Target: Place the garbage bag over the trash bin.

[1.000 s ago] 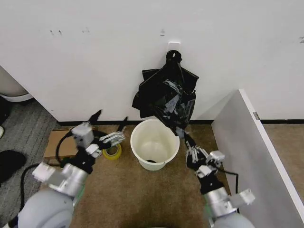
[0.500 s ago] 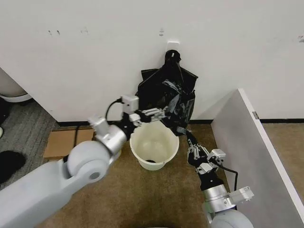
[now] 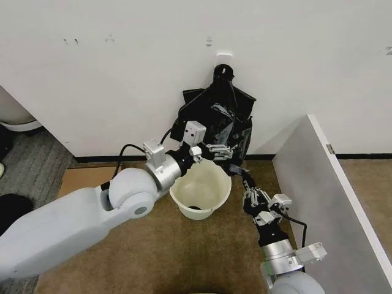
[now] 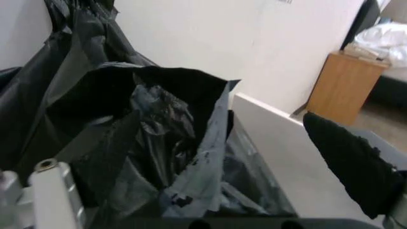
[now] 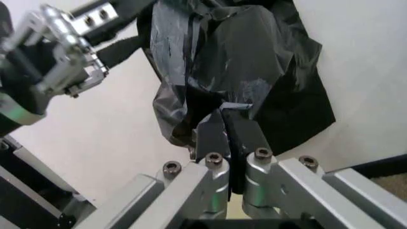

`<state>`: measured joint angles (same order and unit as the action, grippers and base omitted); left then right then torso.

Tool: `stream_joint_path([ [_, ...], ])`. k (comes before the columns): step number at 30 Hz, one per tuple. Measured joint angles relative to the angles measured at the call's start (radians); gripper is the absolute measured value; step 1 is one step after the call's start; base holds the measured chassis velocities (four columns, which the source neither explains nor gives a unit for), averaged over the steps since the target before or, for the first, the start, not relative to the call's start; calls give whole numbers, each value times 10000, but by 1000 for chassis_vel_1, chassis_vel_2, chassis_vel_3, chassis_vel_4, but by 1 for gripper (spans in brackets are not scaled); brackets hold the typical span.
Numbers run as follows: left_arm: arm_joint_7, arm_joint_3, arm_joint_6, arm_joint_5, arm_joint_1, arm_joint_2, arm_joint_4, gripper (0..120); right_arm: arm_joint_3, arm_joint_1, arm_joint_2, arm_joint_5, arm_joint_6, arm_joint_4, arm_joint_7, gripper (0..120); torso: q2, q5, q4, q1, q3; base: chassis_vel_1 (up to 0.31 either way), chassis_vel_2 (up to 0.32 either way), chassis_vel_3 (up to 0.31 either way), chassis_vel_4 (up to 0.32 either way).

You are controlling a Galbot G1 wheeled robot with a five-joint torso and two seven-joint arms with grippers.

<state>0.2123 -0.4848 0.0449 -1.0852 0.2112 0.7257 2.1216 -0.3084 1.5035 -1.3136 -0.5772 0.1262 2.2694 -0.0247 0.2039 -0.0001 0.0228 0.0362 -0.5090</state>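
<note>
The cream-white trash bin (image 3: 200,191) stands on the floor by the wall. Just behind it the glossy black garbage bag (image 3: 228,136) hangs in front of a bigger black bundle (image 3: 205,101) on a wall hook. My right gripper (image 3: 241,173) is at the bag's lower corner, beside the bin's rim. It is shut on a fold of the film (image 5: 219,106). My left arm reaches across over the bin. The left gripper (image 3: 222,151) is open against the bag, its fingers (image 4: 346,162) spread on either side of the bag's gaping mouth (image 4: 159,114).
A grey partition panel (image 3: 318,184) stands close on the right, forming a narrow corner with the white wall. Brown cardboard (image 3: 86,177) lies on the floor to the left. A white rounded object (image 3: 18,119) sits at the far left edge.
My left arm has swung from the left side of the floor across the bin up to the bag. The right gripper has kept its hold almost in place.
</note>
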Motion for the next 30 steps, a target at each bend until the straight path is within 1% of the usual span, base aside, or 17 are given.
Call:
stream_joint_path([
  [2, 66, -82, 109, 314, -75, 83, -193, 93, 0, 3, -5, -12, 2, 25, 13, 0, 0, -1, 1, -1, 0, 0, 0, 0, 0],
  [4, 73, -176, 178, 544, -203, 138, -346, 81, -17, 14, -3, -30, 8, 44, 21, 0, 0, 0, 2, 0, 0, 0, 0, 0, 0],
  [5, 73, -176, 178, 544, -203, 138, -346, 81, -17, 14, -3, -30, 8, 44, 21, 0, 0, 0, 2, 0, 0, 0, 0, 0, 0],
  [6, 93, -215, 226, 603, -272, 156, -405, 78, -27, 24, -2, -42, 11, 56, 22, 0, 0, 0, 3, 0, 0, 0, 0, 0, 0],
  [7, 114, -265, 278, 680, -350, 187, -497, 71, -35, 34, -4, -52, 12, 90, 23, 0, 0, 1, 2, -1, 0, 0, 0, 0, 0],
  [9, 151, -317, 301, 759, -408, 278, -655, 65, -46, 50, -13, -58, 12, 145, 25, 0, 0, 1, 2, -1, 1, 0, 0, 0, 0],
  [10, 151, -317, 301, 759, -408, 278, -655, 65, -46, 50, -13, -58, 12, 145, 25, 0, 0, 1, 2, -1, 1, 0, 0, 0, 0],
  [13, 238, -333, 276, 792, -409, 418, -784, 53, -84, 90, -17, -67, 12, 222, 25, 0, 0, 1, 2, -1, 1, 0, 0, 0, 0],
  [14, 273, -331, 244, 796, -394, 465, -791, 46, -102, 103, -14, -67, 12, 248, 25, 0, 0, 1, 2, -1, 1, 0, 0, 0, 0],
  [15, 280, -330, 240, 796, -389, 475, -792, 45, -107, 105, -13, -67, 11, 251, 25, 0, 0, 1, 2, -1, 1, 0, 0, 0, 0],
  [16, 320, -314, 225, 795, -367, 533, -832, 36, -117, 107, -13, -68, 10, 267, 25, 0, 0, 1, 2, -1, 1, 0, 0, 0, 0],
  [19, 330, -302, 195, 801, -351, 574, -880, 33, -120, 110, -8, -68, 9, 273, 25, 0, 0, 1, 2, -1, 1, 0, 0, 0, 0],
  [21, 333, -280, 126, 847, -326, 604, -932, 22, -142, 118, 17, -70, 8, 276, 25, 0, 0, 1, 2, -1, 1, 0, 0, 0, 0],
  [24, 342, -223, 52, 882, -252, 609, -937, 10, -193, 121, 43, -98, 4, 288, 25, 0, 0, 1, 2, -1, 1, 0, 0, 0, 0],
  [25, 346, -215, 47, 888, -239, 608, -938, 8, -194, 121, 45, -101, 4, 289, 25, 0, 0, 1, 2, -1, 1, 0, 0, 0, 0],
  [26, 373, -166, 14, 928, -157, 601, -924, 1, -197, 119, 47, -108, 0, 302, 24, 0, 0, 1, 3, -1, 1, 0, 0, 0, 0],
  [30, 458, 71, -62, 984, 175, 553, -785, 0, -188, 120, 42, -111, -8, 352, 23, 0, 0, 1, 3, -1, 1, 0, 0, 0, 0],
])
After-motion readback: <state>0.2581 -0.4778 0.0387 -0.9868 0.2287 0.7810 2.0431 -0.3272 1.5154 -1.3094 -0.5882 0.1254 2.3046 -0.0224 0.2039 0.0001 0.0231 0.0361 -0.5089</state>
